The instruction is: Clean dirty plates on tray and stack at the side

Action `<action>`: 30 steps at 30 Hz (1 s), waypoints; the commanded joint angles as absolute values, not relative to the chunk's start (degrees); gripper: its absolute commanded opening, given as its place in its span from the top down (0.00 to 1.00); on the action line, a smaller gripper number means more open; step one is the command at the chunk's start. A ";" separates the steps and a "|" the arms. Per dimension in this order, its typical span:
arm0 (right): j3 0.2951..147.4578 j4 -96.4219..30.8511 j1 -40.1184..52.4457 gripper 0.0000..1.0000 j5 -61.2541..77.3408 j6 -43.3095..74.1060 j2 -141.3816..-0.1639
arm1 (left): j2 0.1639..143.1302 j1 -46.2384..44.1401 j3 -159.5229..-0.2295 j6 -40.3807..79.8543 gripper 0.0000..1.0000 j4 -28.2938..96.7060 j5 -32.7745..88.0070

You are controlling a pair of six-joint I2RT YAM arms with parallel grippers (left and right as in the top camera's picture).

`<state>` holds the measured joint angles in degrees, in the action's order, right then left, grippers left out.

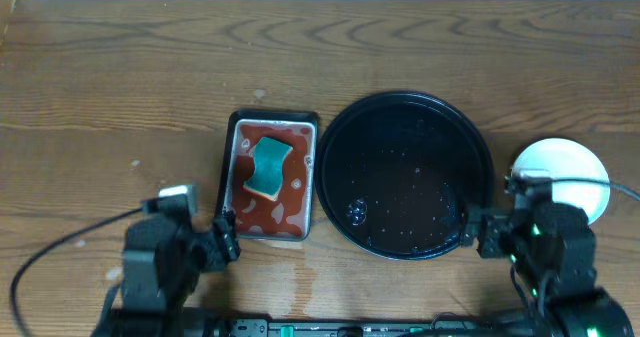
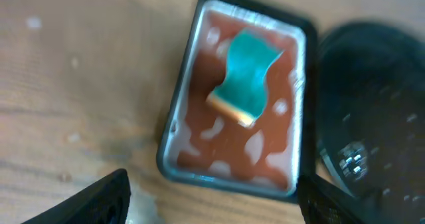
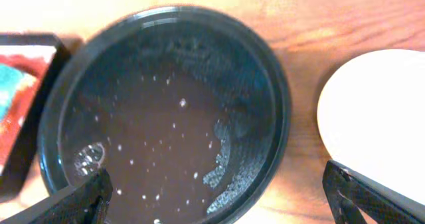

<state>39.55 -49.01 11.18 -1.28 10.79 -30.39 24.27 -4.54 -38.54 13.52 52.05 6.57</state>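
The large round black tray sits at the table's centre right with no plates on it, only wet droplets and foam; it fills the right wrist view. A white plate lies on the table right of the tray, and shows in the right wrist view. I cannot tell whether other plates lie under it. My left gripper is open and empty, near the small rectangular tray's front edge. My right gripper is open and empty, above the gap between the big tray's front right rim and the plate.
A small rectangular black tray of red liquid stands left of the round tray, with a teal and yellow sponge lying in it; the sponge also shows in the left wrist view. Cables run by both arms.
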 commanded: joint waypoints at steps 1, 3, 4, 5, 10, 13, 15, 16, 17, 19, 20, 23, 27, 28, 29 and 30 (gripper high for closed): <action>38.76 -49.12 11.62 0.01 -2.31 12.38 -28.12 | 19.70 -4.29 -37.74 13.63 0.20 51.83 7.03; 38.76 -49.17 11.62 0.01 -2.31 12.38 -27.97 | 18.09 -4.29 -37.74 13.61 0.20 52.07 7.03; 38.76 -49.19 11.62 0.01 -2.31 12.36 -28.05 | 17.69 -4.29 -37.74 13.61 0.20 52.29 7.03; 38.76 -49.36 11.62 0.01 -2.31 12.38 -28.10 | 17.61 -4.29 -37.74 13.61 0.20 52.60 7.03; 38.76 -50.46 11.62 0.01 -2.31 12.36 -28.10 | 17.85 -4.29 -37.74 13.61 0.19 53.80 7.03; 38.76 -50.63 11.62 0.01 -2.33 12.38 -28.10 | 17.85 -4.29 -37.74 13.61 0.20 53.87 7.03; 38.76 -50.63 11.62 0.01 -2.33 12.38 -28.10 | 17.85 -4.29 -37.74 13.58 0.20 53.91 7.03; 38.76 -50.63 11.62 0.01 -2.31 12.36 -28.10 | 17.85 -4.29 -37.74 13.61 0.20 53.93 7.03; 38.76 -50.63 11.62 0.01 -2.31 12.38 -28.10 | 17.85 -4.29 -37.74 13.61 0.20 53.93 7.03; 38.76 -50.63 11.62 0.01 -2.33 12.36 -28.10 | 17.85 -4.29 -37.74 13.61 0.20 53.93 7.03; 38.76 -50.63 11.62 0.01 -2.31 12.38 -28.10 | 17.85 -4.29 -37.74 13.61 0.19 53.93 7.03; 38.76 -50.65 11.62 0.01 -2.57 12.34 -28.10 | 17.85 -4.29 -37.74 13.61 0.19 53.93 7.03; 38.74 -50.65 11.64 0.01 -2.57 12.34 -27.90 | 17.85 -4.29 -37.74 13.61 0.20 53.93 7.03; 38.50 -50.72 11.68 0.01 -2.57 12.34 -27.44 | 17.85 -4.29 -37.74 13.61 0.19 53.93 7.03; 38.48 -51.16 11.66 0.01 -2.57 12.34 -27.00 | 17.85 -4.29 -37.74 13.61 0.19 53.93 7.03; 38.35 -51.86 11.68 0.01 -2.55 12.36 -26.61 | 17.85 -4.29 -37.74 13.61 0.20 53.93 7.03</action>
<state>39.13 -50.98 11.18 -1.93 11.55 -27.92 17.89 -4.54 -38.48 13.52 53.78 6.74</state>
